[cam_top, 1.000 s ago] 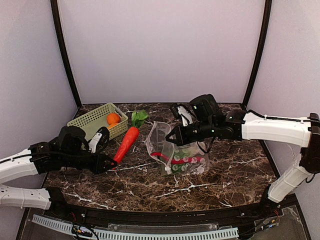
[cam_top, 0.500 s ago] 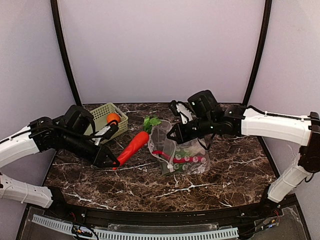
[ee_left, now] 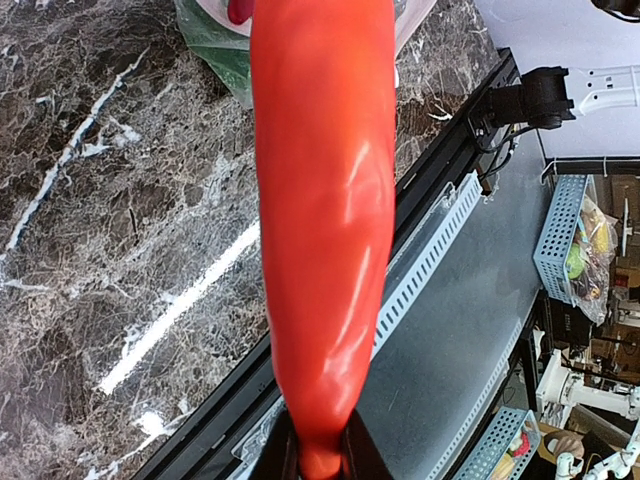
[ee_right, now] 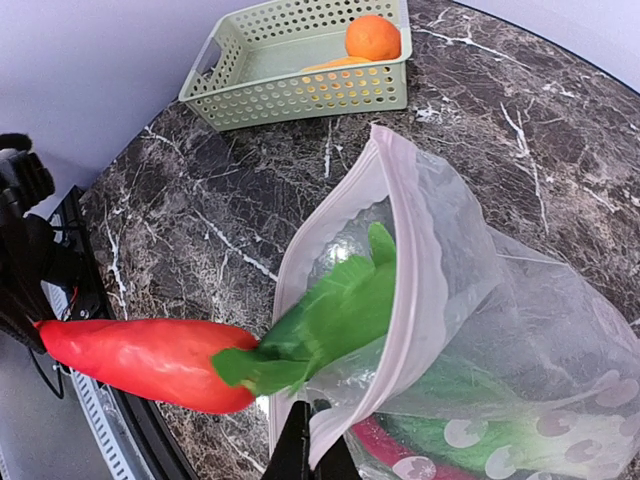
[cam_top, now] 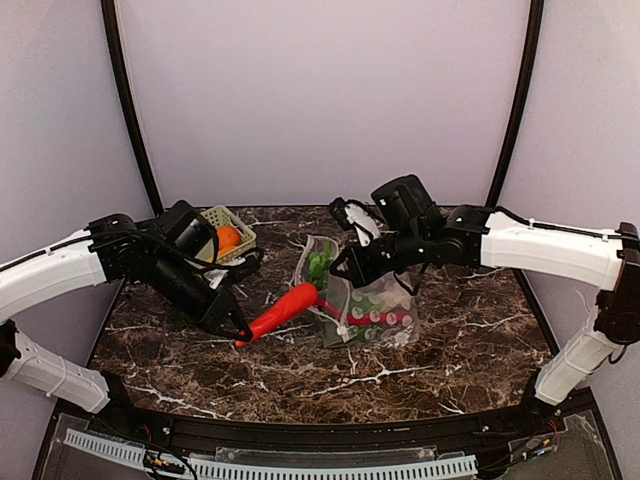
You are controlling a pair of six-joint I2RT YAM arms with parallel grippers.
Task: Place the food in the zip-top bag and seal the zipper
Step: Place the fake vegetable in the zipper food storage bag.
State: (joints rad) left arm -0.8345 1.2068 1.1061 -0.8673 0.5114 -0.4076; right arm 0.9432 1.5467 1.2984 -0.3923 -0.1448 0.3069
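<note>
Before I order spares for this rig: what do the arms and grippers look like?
The left arm and right arm have smooth white tubular links and bulky black joints. The left gripper and right gripper are black, with narrow fingers. A thin black cable runs along the right arm.

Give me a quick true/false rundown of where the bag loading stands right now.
1. The left gripper grips the red carrot-like toy by its pointed tip. True.
2. The toy's green leaves are inside the mouth of the zip-top bag. True.
3. The right gripper hangs clear of the bag. False: it pinches the bag's rim, holding the mouth open.
4. The basket is empty. False: an orange round fruit lies in it.
5. The zipper is sealed. False: the mouth gapes open.
</note>
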